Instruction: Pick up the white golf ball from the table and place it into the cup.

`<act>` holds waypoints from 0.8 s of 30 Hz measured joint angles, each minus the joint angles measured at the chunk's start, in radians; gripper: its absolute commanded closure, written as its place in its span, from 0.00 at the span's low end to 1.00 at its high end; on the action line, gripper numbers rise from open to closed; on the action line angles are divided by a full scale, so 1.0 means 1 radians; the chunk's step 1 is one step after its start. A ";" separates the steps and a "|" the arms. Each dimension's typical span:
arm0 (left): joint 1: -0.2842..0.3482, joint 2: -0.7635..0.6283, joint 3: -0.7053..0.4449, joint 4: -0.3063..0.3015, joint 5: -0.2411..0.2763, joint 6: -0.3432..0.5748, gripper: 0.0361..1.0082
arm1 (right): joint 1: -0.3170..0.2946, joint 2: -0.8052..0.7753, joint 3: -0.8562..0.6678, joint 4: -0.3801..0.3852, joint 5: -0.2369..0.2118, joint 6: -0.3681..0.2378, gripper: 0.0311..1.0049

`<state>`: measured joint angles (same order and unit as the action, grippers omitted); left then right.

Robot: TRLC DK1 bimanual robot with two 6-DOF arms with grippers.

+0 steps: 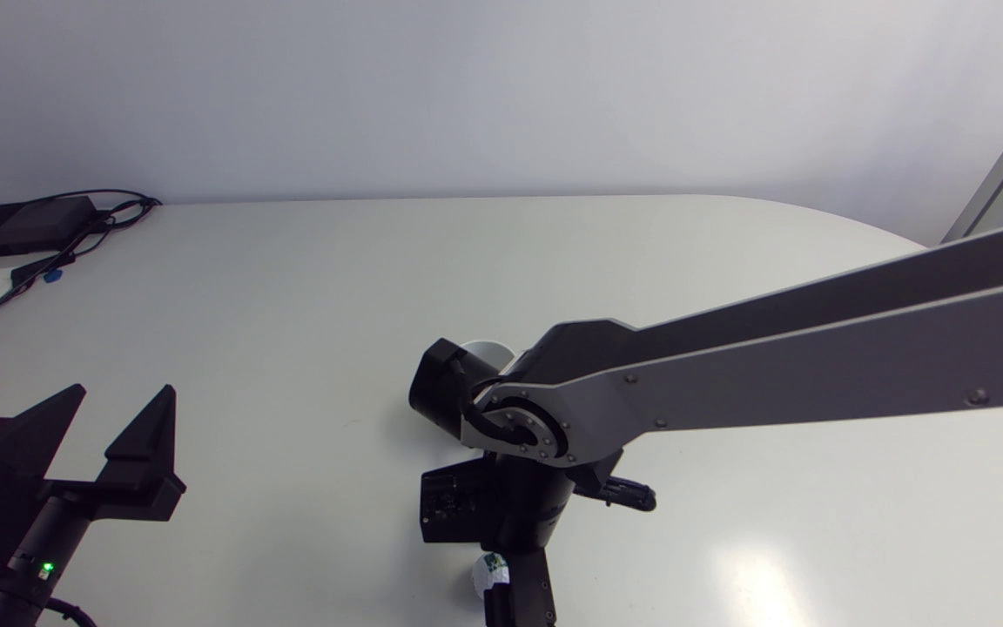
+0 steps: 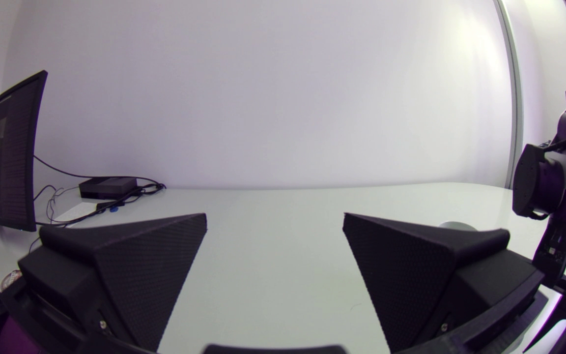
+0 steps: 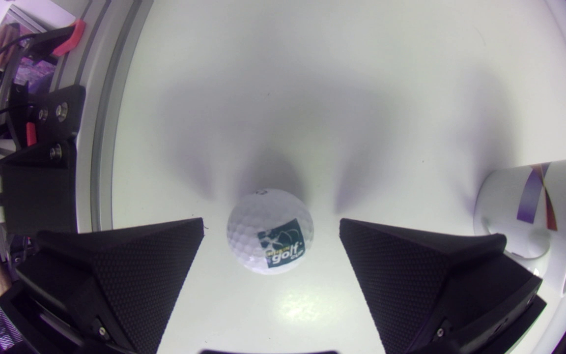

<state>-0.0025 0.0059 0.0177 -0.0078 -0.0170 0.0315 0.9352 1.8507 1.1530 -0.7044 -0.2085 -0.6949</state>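
Observation:
The white golf ball (image 3: 269, 231), with a dark printed patch, lies on the table between the fingers of my right gripper (image 3: 271, 226), which points straight down and is open; neither finger touches the ball. From overhead only a sliver of the ball (image 1: 489, 575) shows near the table's front edge, under my right arm's wrist. The white cup (image 3: 538, 211), with a purple and red mark, stands beside the right gripper; overhead only its rim (image 1: 486, 350) peeks out behind the arm. My left gripper (image 1: 114, 418) stands open at the front left, holding nothing.
A black box (image 1: 18, 226) with cables sits at the table's back left corner. My right arm (image 1: 771, 366) stretches across from the right edge to the middle. The table's front edge (image 3: 97, 147) runs close beside the ball.

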 measured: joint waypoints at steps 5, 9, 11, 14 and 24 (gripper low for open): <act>0.000 0.000 0.000 0.000 0.000 0.000 0.02 | 0.006 0.000 0.007 0.000 0.000 0.000 0.03; -0.002 0.000 0.000 0.000 0.000 0.000 0.02 | 0.008 0.000 0.009 0.000 0.000 0.001 0.03; -0.005 0.000 0.000 0.000 0.000 0.000 0.02 | 0.008 0.000 0.009 0.000 0.000 0.001 0.03; -0.005 0.000 0.000 0.000 0.000 0.000 0.02 | 0.008 0.000 0.009 0.000 0.000 0.003 0.04; -0.005 0.000 0.000 0.000 0.000 0.000 0.02 | 0.009 0.001 0.009 0.000 0.000 0.004 0.12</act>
<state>-0.0078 0.0059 0.0177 -0.0078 -0.0170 0.0319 0.9440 1.8515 1.1618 -0.7044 -0.2085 -0.6910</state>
